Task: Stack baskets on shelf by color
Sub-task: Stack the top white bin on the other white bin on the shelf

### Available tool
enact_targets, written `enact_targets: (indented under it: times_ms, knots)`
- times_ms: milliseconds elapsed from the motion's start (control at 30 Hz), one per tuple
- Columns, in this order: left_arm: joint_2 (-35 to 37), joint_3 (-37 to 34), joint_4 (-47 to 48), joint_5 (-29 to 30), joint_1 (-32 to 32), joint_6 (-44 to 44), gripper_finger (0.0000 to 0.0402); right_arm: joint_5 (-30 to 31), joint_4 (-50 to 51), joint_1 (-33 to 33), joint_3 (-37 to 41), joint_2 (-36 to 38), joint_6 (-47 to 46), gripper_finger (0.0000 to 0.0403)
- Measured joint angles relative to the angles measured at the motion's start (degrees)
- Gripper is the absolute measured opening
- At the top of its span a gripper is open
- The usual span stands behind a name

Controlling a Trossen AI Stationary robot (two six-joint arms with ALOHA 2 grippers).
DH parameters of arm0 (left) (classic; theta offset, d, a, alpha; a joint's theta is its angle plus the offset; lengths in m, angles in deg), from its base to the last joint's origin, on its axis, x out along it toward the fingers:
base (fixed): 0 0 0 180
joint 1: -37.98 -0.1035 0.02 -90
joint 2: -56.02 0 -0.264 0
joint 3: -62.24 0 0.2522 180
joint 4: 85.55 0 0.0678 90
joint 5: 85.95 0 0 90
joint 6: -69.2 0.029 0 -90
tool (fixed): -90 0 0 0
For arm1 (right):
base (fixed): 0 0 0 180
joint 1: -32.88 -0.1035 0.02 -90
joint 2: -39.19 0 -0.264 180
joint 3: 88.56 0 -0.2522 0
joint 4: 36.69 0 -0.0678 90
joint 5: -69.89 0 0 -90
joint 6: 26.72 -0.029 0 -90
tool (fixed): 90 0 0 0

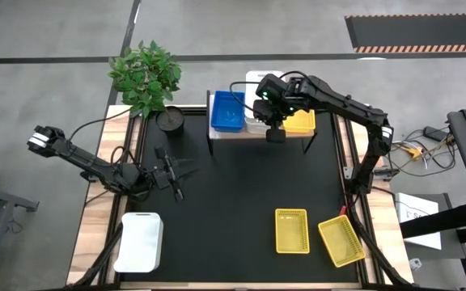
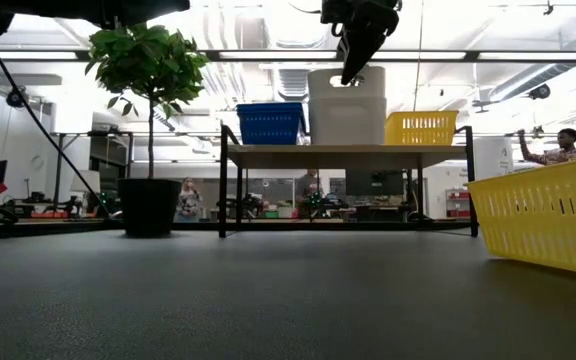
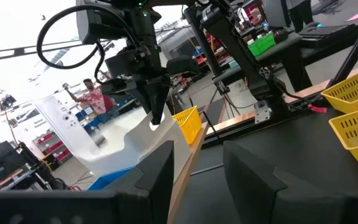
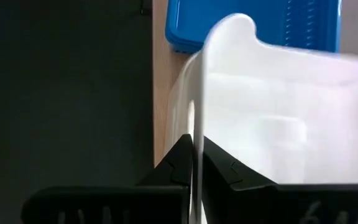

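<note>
The shelf [image 1: 241, 135] stands at the table's far edge. A blue basket [image 1: 227, 111] is on its left part and a yellow basket [image 1: 302, 123] on its right. Between them, inside another white one, is a white basket [image 2: 346, 105], which stands taller than its neighbours in the low view. My right gripper [image 1: 274, 129] reaches over the shelf and is shut on this white basket. My left gripper [image 1: 172, 174] waits open over the table's left side, touching nothing. Another white basket [image 1: 138, 241] lies near the left front corner. Two yellow baskets [image 1: 291, 230] [image 1: 341, 240] lie at the right front. My right gripper [image 4: 196, 146] pinches the white basket's near side wall [image 4: 199, 118] at its upper rim, one finger inside the basket and one outside. The fingers come from above, pointing down. The basket's bottom [image 2: 346, 140] is down inside the other white basket on the shelf, between the blue and yellow baskets.
A black plant pot [image 1: 170, 120] with a leafy plant [image 1: 144, 74] stands left of the shelf at the far edge. The black mat [image 1: 241, 194] is bare between the shelf and the front baskets. People show in the room beyond the table.
</note>
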Motion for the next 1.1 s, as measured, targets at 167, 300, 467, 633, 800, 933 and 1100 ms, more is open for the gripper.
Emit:
enact_targets:
  times_ms: [167,300,467,633,800,933,1100]
  knots:
    - [0.00,0.00,0.02,0.00,-0.01,0.00,0.0122,-0.03,0.28,0.00,0.00,0.09,-0.26,0.0008]
    - [0.00,0.00,0.02,0.00,0.00,0.00,0.0122,-0.03,0.28,0.00,0.00,0.09,-1.17,0.0009]
    - [0.00,0.00,0.02,0.00,0.00,0.00,0.0122,-0.02,0.23,0.00,0.00,0.09,-2.12,0.0032]
    - [-0.01,0.00,0.02,0.00,0.00,0.00,0.0122,0.16,0.22,0.00,0.00,0.09,-2.19,0.0078]
    - [-0.02,0.00,0.02,0.00,0.00,0.00,0.0122,0.39,0.43,0.00,0.00,0.46,-0.97,0.0113]
    - [-0.02,0.00,0.03,0.00,0.00,0.00,0.0122,0.43,0.66,-0.02,-0.63,1.35,-0.67,0.0125]
    - [-0.02,0.00,0.02,0.00,0.00,0.00,0.0122,0.43,0.84,-0.03,-3.89,1.42,-0.76,0.0129]
